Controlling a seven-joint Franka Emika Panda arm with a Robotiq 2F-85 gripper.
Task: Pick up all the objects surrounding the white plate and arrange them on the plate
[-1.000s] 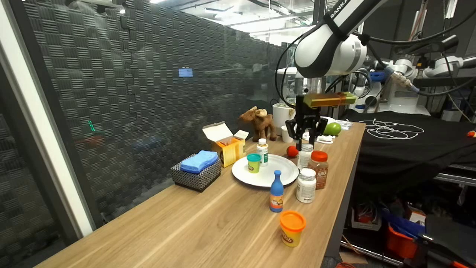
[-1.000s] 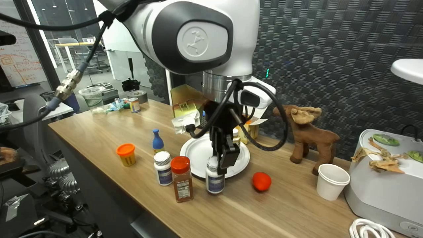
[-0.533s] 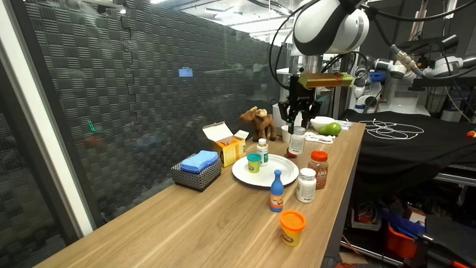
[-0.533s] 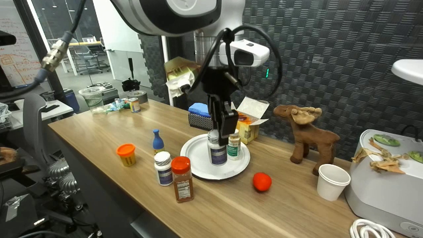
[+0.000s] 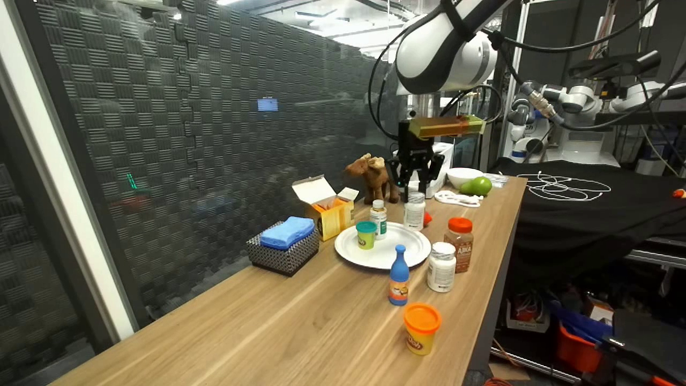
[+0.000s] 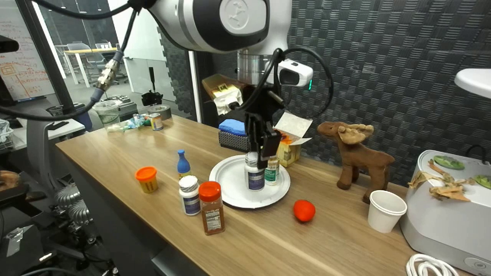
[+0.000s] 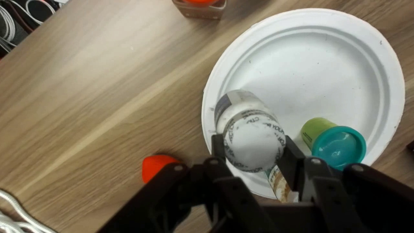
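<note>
Pinching a smooth, cylindrical white bottle [image 6: 253,175] in the black gripper [image 7: 255,148], over the white plate [image 7: 313,74] near its ridged edge. Shows legible lettering around the cap [image 7: 254,141] only in wrist view.

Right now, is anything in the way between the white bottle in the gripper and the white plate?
Nothing visible stands between the held white bottle and the white plate. The green-labelled bottle and teal-lidded tub stand on the plate close by, so shifting toward them might cause a bump.

wooden table [image 5: 268,321], white plate [image 7: 310,81], red-capped jar [image 5: 461,245], orange-lidded tub [image 5: 422,328]
</note>
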